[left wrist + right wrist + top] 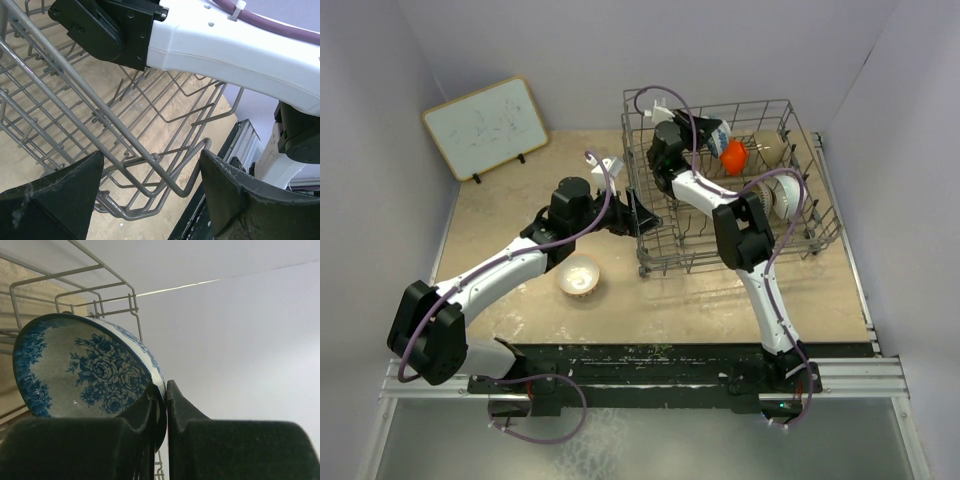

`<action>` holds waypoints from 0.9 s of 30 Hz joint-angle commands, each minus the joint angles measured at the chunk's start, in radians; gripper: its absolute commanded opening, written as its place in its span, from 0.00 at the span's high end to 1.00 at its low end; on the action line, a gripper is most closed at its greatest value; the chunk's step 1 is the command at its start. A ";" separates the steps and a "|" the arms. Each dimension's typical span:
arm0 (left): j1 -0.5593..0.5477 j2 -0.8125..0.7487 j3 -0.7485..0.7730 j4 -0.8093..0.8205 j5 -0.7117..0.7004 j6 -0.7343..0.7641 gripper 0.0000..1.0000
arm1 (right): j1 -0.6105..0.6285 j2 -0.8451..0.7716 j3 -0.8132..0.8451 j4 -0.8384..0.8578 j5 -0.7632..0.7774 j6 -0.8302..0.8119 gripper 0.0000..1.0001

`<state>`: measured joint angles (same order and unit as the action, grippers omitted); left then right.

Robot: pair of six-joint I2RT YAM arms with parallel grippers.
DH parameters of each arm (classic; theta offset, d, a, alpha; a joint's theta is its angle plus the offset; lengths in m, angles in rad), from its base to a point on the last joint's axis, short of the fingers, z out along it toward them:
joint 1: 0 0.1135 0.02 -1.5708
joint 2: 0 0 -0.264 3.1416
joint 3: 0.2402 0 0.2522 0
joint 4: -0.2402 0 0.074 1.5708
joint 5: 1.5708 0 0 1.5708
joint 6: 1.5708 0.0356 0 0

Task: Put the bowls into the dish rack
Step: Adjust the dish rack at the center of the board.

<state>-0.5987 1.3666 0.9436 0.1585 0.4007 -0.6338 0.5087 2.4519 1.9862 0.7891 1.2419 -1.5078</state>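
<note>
The grey wire dish rack (820, 235) stands at the right of the table. My right gripper (164, 395) is shut on the rim of the blue-and-white bowl (85, 370), held on edge over the rack's far side (719, 132). An orange-red bowl (733, 156), a brownish bowl (770, 150) and a white bowl (786, 195) stand inside the rack. One pale bowl (580, 275) sits on the table left of the rack. My left gripper (150, 187) is open at the rack's near left corner (180, 185), the corner wire between its fingers, which hold nothing.
A white board (485, 125) leans at the back left. My right arm's white link (225, 45) crosses above the rack close to my left gripper. Grey walls close in on three sides.
</note>
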 commanded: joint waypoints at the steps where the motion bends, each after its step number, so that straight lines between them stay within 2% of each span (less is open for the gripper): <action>1: -0.016 -0.033 -0.017 0.001 0.075 0.040 0.20 | 0.018 0.051 0.045 0.015 0.031 -0.001 0.91; 4: -0.015 -0.031 -0.016 0.001 0.076 0.042 0.19 | 0.026 0.081 0.087 -0.035 0.024 0.041 0.88; 9: -0.013 -0.028 -0.011 -0.003 0.076 0.046 0.19 | 0.041 0.114 0.102 -0.051 0.015 0.060 0.74; 16: -0.010 -0.021 -0.010 -0.002 0.078 0.047 0.20 | 0.046 0.121 0.101 -0.133 0.018 0.140 0.70; 19: -0.009 -0.019 -0.008 0.000 0.080 0.046 0.20 | 0.047 0.125 0.109 -0.142 0.015 0.149 0.76; 22: -0.009 -0.018 -0.009 0.002 0.082 0.045 0.20 | 0.044 0.136 0.140 -0.124 0.019 0.132 0.96; 23: -0.009 -0.018 -0.008 0.001 0.082 0.045 0.20 | 0.042 0.138 0.148 -0.096 0.024 0.110 0.99; 27: -0.007 -0.021 -0.008 -0.001 0.084 0.047 0.20 | 0.030 0.150 0.200 -0.024 0.042 0.039 1.00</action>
<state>-0.5968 1.3663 0.9421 0.1604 0.4080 -0.6312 0.5255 2.5610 2.1288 0.7105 1.3319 -1.4628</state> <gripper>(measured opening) 0.805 0.037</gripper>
